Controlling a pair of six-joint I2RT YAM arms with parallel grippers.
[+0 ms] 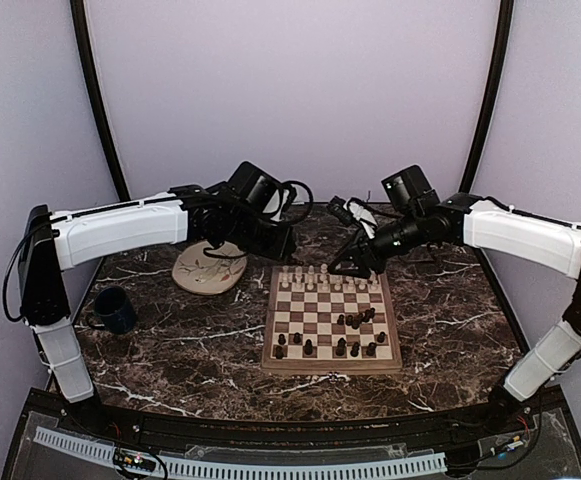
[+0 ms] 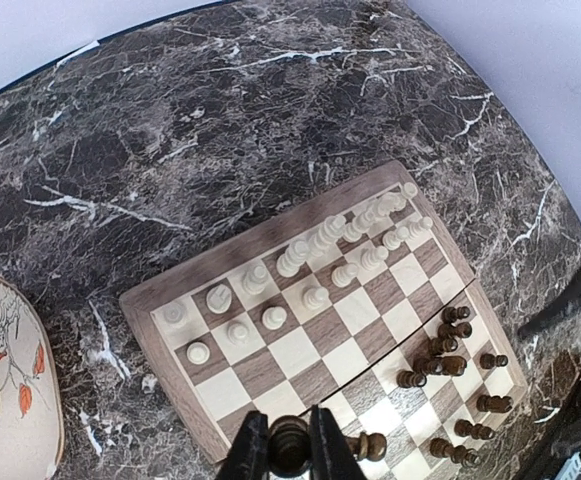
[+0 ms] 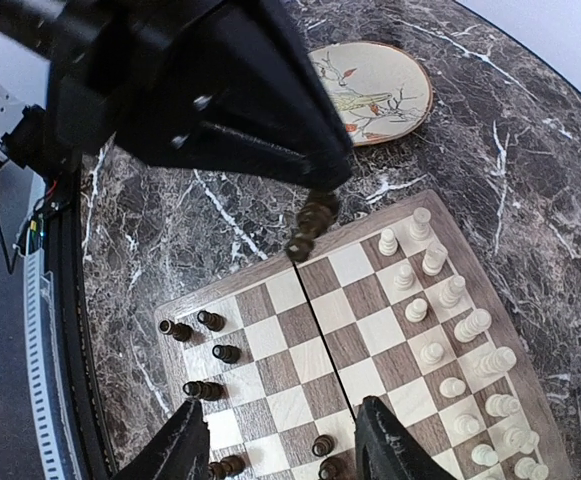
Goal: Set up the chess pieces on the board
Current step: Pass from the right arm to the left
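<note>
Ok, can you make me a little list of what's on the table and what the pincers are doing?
board: on the marble table, right of the plate
cream pieces: two rows along the far edge
dark pieces: scattered on the near half
left pincer: shut on one dark piece, near the board's left edge
right pincer: open, above the board
mug: near the table's left edge

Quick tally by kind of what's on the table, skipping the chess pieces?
Square wooden checkered chessboard: 1
Round cream plate with bird painting: 1
Dark blue mug: 1
Total: 3
</note>
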